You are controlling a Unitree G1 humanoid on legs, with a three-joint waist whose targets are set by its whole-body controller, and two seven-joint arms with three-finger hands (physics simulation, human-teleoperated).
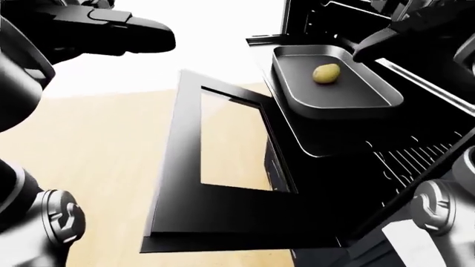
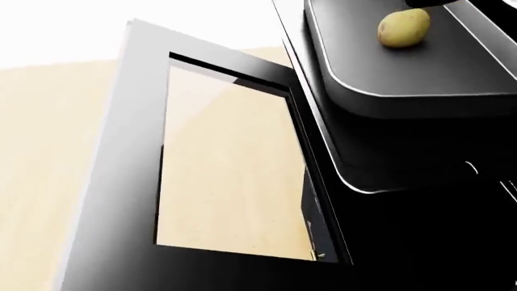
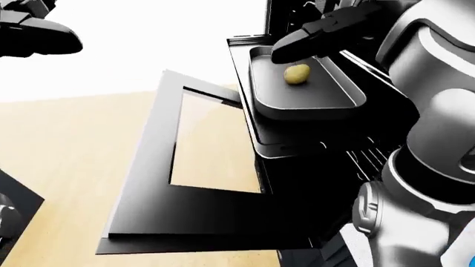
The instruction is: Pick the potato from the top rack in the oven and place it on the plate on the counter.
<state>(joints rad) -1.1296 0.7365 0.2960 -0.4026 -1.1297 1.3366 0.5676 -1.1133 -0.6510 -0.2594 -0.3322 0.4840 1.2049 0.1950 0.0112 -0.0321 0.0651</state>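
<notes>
the potato (image 1: 327, 73) lies loose in a dark tray (image 1: 371, 103) on the oven's top rack, above the dropped oven door (image 1: 223, 222). this looks like the reach: the right hand (image 3: 312, 34) hovers just above it, fingers extended, gripping nothing. next it must lower and close round the potato; the left hand (image 1: 111, 28) hangs well away, also empty and unclenched.

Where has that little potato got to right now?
The potato lies in the dark tray pulled out of the open oven, upper right in the left-eye view. The right hand hovers beside it, not touching.
</notes>
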